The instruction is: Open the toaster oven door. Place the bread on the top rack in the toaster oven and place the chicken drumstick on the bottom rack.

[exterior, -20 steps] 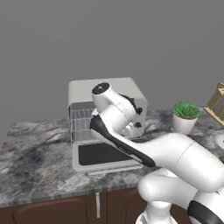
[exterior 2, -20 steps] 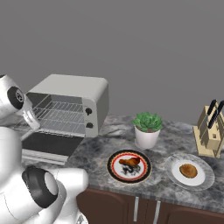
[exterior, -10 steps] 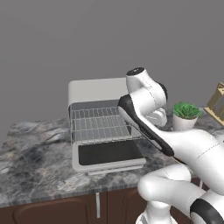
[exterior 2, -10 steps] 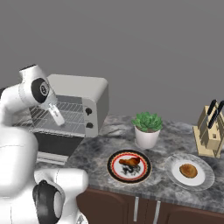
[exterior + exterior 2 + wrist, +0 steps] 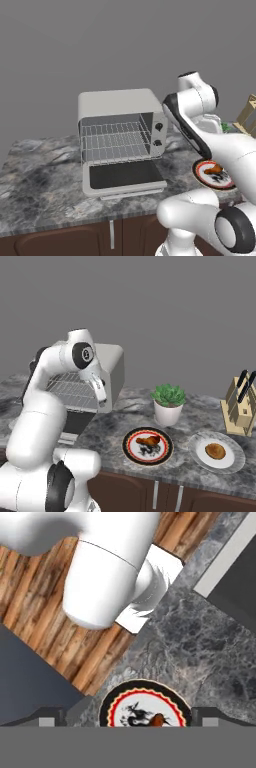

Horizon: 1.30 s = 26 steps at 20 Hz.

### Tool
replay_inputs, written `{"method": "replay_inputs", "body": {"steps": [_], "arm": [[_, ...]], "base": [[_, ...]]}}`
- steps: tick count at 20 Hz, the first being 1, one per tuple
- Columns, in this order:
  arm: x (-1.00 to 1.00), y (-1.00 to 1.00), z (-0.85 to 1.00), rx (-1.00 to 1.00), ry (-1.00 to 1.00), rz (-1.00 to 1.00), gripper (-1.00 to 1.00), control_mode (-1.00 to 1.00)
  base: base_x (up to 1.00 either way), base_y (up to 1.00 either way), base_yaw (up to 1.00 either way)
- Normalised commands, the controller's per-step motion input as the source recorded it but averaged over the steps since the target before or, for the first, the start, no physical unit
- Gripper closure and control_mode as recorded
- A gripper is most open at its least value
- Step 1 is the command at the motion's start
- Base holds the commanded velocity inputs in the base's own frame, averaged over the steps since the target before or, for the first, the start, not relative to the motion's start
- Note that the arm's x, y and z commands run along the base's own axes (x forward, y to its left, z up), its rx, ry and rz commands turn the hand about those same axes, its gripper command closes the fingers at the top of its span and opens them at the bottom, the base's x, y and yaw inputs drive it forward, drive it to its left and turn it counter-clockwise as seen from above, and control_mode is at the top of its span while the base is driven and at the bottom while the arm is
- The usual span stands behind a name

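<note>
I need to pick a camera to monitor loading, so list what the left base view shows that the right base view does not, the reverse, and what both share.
Left base view: the toaster oven door fully in sight, folded down flat, and the top rack and bottom rack seen head-on, both bare.

Right base view: the bread on a plain white plate.

Both: the toaster oven, the chicken drumstick on the red-rimmed plate, a potted plant and a knife block.
</note>
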Motion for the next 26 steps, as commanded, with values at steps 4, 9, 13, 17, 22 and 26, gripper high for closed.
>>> {"method": "replay_inputs", "body": {"steps": [4,9,13,17,22,26], "arm": [[0.00,-0.84,-0.11,0.00,0.33,-0.11,-1.00,-1.00],[0.21,-0.83,-0.25,0.03,0.13,-0.09,-1.00,-1.00],[0.27,-1.00,-0.18,0.11,0.14,-0.04,-1.00,-1.00],[0.20,-1.00,-0.30,0.14,0.04,-0.01,-1.00,-1.00],[0.03,-1.00,-0.47,0.16,-0.03,0.03,-1.00,-1.00],[0.00,-0.85,-0.54,0.03,-0.15,0.12,-1.00,-1.00]], "base": [[0.00,0.00,0.00],[0.00,0.00,0.00],[0.00,0.00,0.00],[0.00,0.00,0.00],[0.00,0.00,0.00],[0.00,0.00,0.00]]}}
